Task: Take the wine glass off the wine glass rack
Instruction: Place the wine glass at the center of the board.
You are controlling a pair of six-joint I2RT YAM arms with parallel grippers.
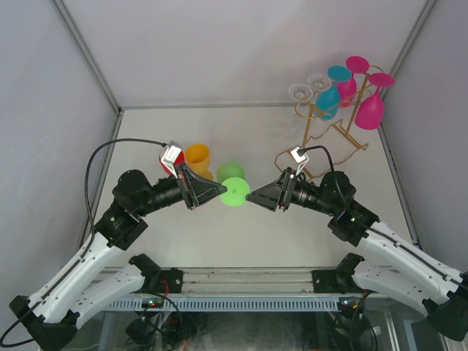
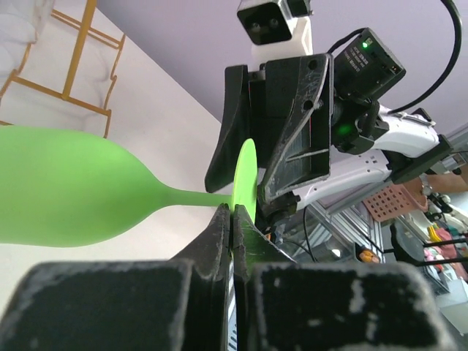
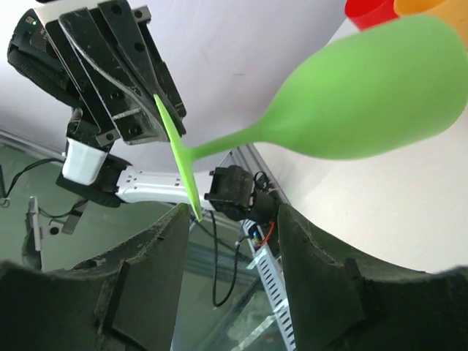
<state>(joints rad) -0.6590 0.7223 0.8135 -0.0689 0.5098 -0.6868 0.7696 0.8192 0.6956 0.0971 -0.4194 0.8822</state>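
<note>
A green wine glass hangs on its side in the air between the two arms, bowl toward the back. My left gripper is shut on the rim of its round foot; the bowl sticks out toward the back. My right gripper is open, its jaws either side of the foot's far edge without gripping it. The gold wire wine glass rack stands at the back right, holding clear, teal and pink glasses upside down.
An orange cup and a red cup stand just behind my left gripper. The table's front edge with a slotted rail runs between the arm bases. Walls close in the table at the back and sides.
</note>
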